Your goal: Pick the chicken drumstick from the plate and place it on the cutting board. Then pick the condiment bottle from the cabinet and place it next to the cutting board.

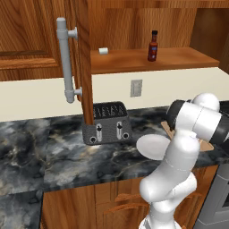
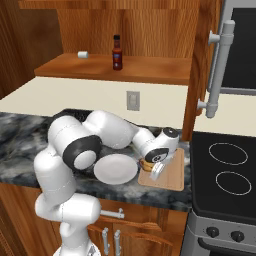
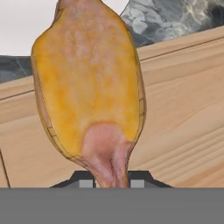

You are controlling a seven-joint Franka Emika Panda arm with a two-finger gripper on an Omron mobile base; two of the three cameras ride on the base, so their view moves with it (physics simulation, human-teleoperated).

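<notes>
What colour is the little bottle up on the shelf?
The condiment bottle is dark red with a black cap, clearest in the right base view.

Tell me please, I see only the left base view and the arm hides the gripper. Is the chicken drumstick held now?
Observer: Yes. In the hand view the gripper is shut on the thin bone end of the chicken drumstick.
Operator: Is it over the cutting board?
Observer: Yes. The hand view shows the cutting board right behind the meat, and in the right base view the hand is low over the board's left end. Whether the meat touches the wood, I cannot tell.
Operator: My view shows only part of the plate. Is anything on it?
Observer: No. In the right base view the whole plate shows bare, just left of the board.
</notes>
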